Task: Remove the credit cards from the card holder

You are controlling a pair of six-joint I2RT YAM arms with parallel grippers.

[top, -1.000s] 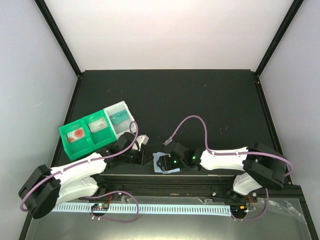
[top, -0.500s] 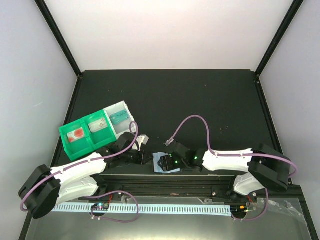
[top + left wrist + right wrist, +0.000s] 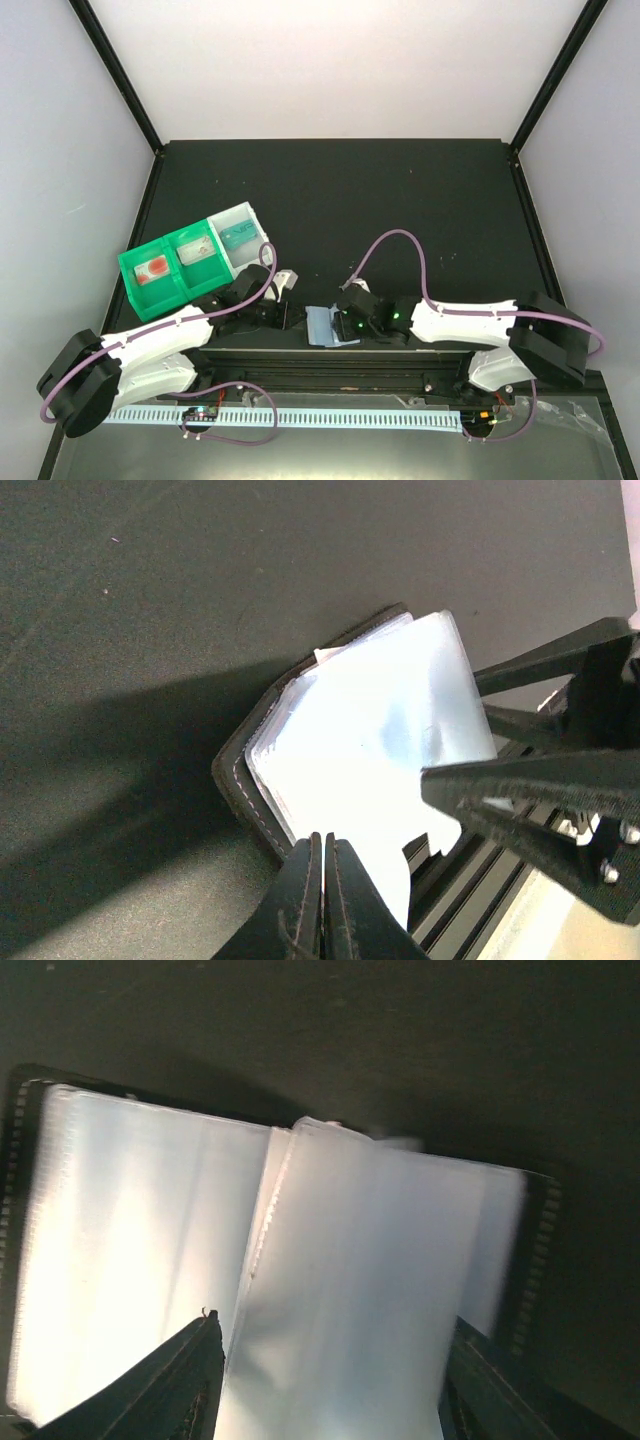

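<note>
Black table [image 3: 400,200] with white walls around it is what you see from above. At the far left of the table stands a green and clear tray [image 3: 140,292] with compartments.

Next comes your left claw [image 3: 290,317], low at the near edge of the table. In its own camera the left claw [image 3: 322,870] is fully closed, both fingers pressed together. The tips lie at the near edge of the card holder [image 3: 370,740]. I cannot tell whether they pinch any of it.

The card holder [image 3: 320,325] lies open and flat on the table, between the two claws, close to the near edge. Its dark border is around pale, shiny plastic pages. The glare is strong, so I cannot tell if cards are inside.

At the right, your right claw [image 3: 345,322] is over the holder. In the wrist view the right claw [image 3: 335,1385] has its fingers well apart, one on each side of the right page, and it holds that page between them.
</note>
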